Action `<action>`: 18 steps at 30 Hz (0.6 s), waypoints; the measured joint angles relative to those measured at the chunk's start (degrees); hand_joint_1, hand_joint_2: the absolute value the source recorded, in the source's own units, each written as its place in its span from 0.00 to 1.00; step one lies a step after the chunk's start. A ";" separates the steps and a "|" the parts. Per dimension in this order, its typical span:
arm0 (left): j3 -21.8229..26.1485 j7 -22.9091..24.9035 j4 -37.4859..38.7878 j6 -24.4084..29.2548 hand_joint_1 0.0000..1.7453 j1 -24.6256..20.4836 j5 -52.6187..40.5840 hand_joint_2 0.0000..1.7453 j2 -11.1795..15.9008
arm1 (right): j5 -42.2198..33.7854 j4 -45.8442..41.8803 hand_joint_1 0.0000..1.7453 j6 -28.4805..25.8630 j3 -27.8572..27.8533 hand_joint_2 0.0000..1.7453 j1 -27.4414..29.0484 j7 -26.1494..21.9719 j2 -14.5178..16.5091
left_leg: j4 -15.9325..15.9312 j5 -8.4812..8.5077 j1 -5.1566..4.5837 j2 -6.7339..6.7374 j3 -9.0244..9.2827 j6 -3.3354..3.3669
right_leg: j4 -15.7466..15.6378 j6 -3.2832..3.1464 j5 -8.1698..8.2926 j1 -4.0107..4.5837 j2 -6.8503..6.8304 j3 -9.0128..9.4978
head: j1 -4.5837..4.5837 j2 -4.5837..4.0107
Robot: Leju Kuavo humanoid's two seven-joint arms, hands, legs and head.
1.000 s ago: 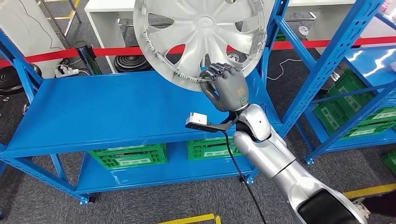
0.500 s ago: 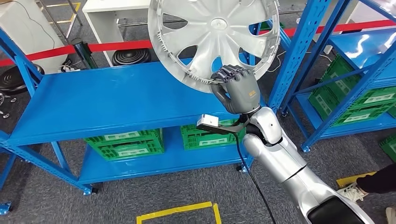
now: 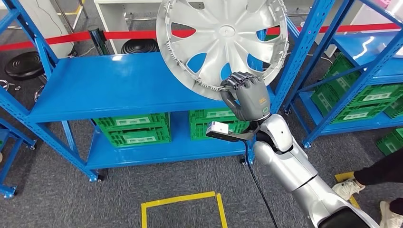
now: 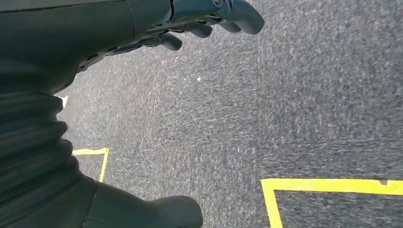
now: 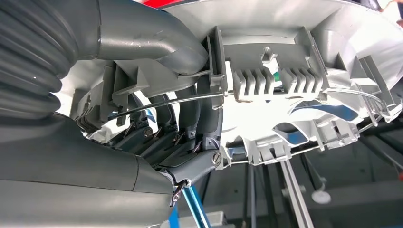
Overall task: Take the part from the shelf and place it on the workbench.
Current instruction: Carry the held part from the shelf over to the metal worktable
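Hubcap point(image 3: 222, 42): silver plastic wheel cover, held upright and lifted clear above the blue shelf point(image 3: 109, 85), at the shelf's right end. Right hand point(image 3: 247, 95): clenched on the cover's lower rim, fingers point(image 5: 190, 118) curled over the inner face, thumb point(image 5: 157, 42) pressed on the rim clips. Left hand point(image 4: 209, 19): hanging over grey carpet, fingers loosely apart, holding nothing. Handling advice: carry level and slowly, grip firm at the rim; keep the disc off the right shelf upright point(image 3: 304, 47) while turning to the workbench.

Green crates point(image 3: 133, 128) sit under the blue deck; yellow floor tape point(image 3: 180, 202) marks grey carpet; a person's shoes point(image 3: 349, 187) stand nearby.
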 joint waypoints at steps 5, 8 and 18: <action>0.23 -1.65 0.04 0.00 0.00 -0.08 0.69 1.00 0.12 | -0.01 -0.69 1.00 0.48 -0.96 1.00 0.87 0.25 -0.39 | 1.15 2.86 -0.12 -0.06 -4.36 -0.88 | -11.51 -0.73 2.48 0.21 0.01 12.20 | -0.02 0.00; 0.28 -1.90 0.11 0.00 0.00 -0.06 0.69 1.00 0.17 | 0.43 -1.36 1.00 0.34 -1.31 1.00 1.34 0.53 -0.43 | 1.09 4.31 -0.16 -0.09 -4.90 -1.96 | -15.70 -2.02 1.53 0.58 0.15 14.25 | 0.23 0.00; 0.93 -1.76 0.75 0.00 0.00 -0.05 1.37 1.00 0.48 | 0.63 -2.20 1.00 0.41 -2.16 1.00 1.81 0.34 -0.40 | 14.43 -4.26 0.23 -0.21 -4.09 -3.48 | -15.86 -3.36 8.30 0.29 -0.18 6.73 | 0.18 0.00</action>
